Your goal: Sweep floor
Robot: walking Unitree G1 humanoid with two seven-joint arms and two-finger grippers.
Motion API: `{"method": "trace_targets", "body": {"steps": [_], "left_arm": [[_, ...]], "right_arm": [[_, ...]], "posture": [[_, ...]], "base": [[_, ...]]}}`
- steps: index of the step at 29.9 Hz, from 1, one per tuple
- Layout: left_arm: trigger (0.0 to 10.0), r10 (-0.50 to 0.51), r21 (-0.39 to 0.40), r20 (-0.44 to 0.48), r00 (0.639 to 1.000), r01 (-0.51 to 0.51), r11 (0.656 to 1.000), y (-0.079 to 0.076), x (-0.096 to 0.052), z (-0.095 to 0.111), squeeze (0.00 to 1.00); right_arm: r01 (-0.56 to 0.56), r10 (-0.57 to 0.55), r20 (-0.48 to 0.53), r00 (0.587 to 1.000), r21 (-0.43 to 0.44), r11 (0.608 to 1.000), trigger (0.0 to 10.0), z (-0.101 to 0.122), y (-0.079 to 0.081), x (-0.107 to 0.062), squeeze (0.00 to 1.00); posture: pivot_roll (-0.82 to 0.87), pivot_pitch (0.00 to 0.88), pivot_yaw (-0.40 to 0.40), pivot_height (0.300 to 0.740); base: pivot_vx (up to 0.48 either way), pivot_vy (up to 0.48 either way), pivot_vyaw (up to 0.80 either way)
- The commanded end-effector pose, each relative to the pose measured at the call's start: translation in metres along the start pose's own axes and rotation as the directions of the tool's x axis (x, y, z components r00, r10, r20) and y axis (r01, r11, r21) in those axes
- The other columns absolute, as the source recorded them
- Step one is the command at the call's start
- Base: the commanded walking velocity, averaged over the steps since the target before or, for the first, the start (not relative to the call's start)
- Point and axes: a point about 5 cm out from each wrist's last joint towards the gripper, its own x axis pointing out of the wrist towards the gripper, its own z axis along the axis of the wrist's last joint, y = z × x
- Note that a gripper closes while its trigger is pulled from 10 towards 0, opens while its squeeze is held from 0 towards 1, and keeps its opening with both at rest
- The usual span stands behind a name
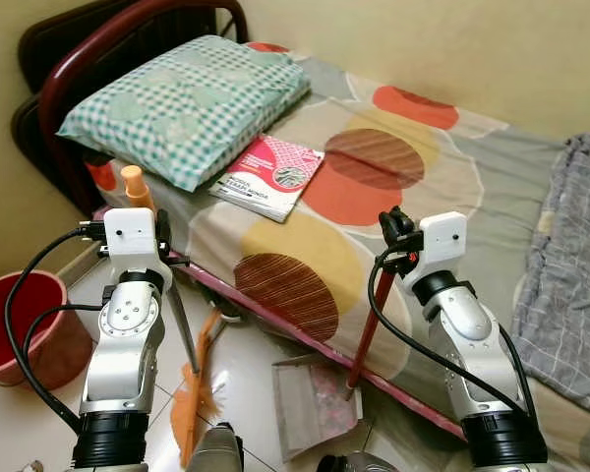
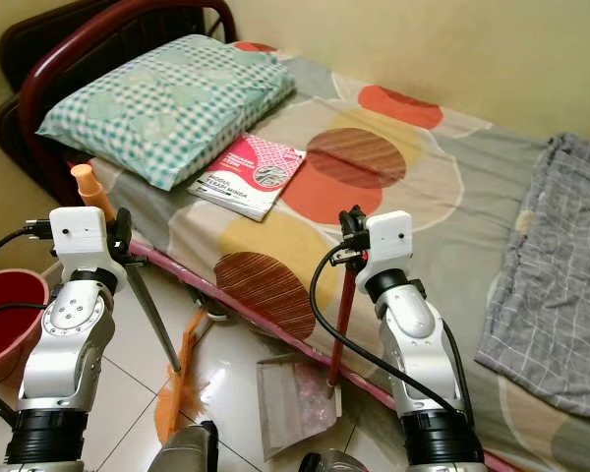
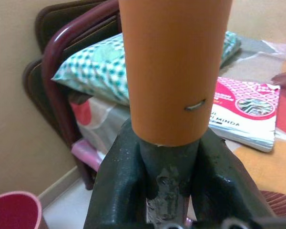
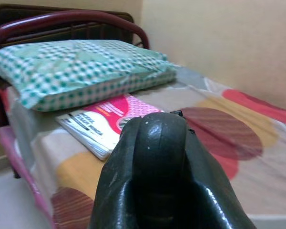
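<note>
My left gripper [image 1: 157, 236] is shut on the broom handle [image 3: 174, 71], which has an orange grip on top and a grey shaft running down to orange bristles [image 1: 195, 393] on the tiled floor. My right gripper [image 1: 398, 241] is shut on the dustpan handle [image 1: 369, 320], a red stick with a black end cap [image 4: 159, 138]. The grey dustpan [image 1: 310, 398] rests on the floor beside the bed, with some pinkish litter in it. Broom bristles and dustpan lie close together, a short gap between them.
A bed [image 1: 452, 177] with a circle-patterned sheet fills the space ahead, carrying a checked pillow [image 1: 192, 98], a pink book [image 1: 270, 175] and a grey checked blanket [image 1: 570, 265]. A dark red bed frame [image 1: 74, 79] and a red bucket [image 1: 25, 324] stand at the left.
</note>
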Motion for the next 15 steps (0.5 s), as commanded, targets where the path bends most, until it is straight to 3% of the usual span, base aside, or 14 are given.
{"method": "trace_targets", "body": {"steps": [1,15], "left_arm": [[10.0,0.002,0.03,-0.004,1.0,-0.002,1.0,0.0013,-0.0014,0.0002,0.0],[10.0,-0.009,0.049,0.001,1.0,0.009,0.999,-0.0022,-0.0021,-0.0003,0.0]], "right_arm": [[-0.003,0.004,0.081,0.997,-0.013,1.0,10.0,0.0153,-0.0022,0.0059,0.0],[0.01,-0.01,0.08,0.997,-0.001,1.0,10.0,0.0151,-0.0059,0.0078,0.0]], "posture": [[0.0,0.017,-0.046,0.74],[0.0,0.003,-0.049,0.74]], "base": [[0.0,0.0,0.8],[0.0,0.0,0.8]]}}
